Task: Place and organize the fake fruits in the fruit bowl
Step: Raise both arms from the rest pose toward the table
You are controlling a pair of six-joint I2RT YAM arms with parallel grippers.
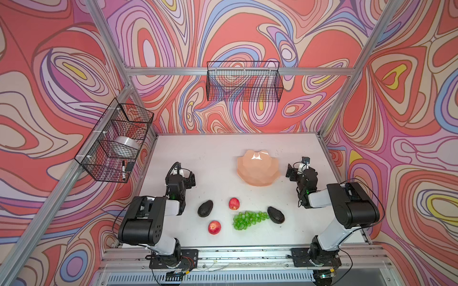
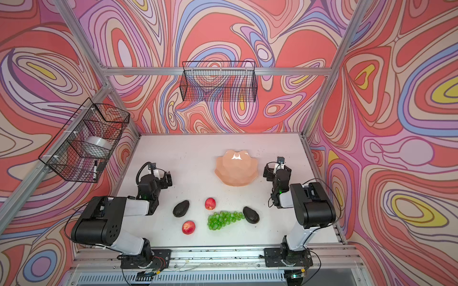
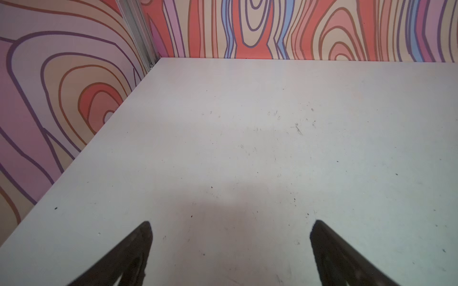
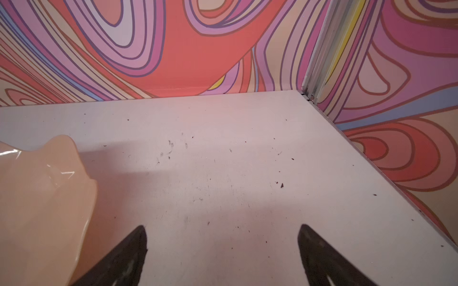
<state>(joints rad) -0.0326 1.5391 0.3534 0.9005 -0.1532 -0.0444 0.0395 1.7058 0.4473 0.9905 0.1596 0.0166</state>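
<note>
Two claws (image 3: 230, 225) (image 4: 223, 229) gaping, two avocados (image 1: 205, 208) (image 1: 275, 215), two apples (image 1: 234, 203) (image 1: 214, 227), one grape bunch (image 1: 249, 220)

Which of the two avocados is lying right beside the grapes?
The right-hand avocado, at the narrow end of the grapes; the other avocado lies well apart from them.
</note>
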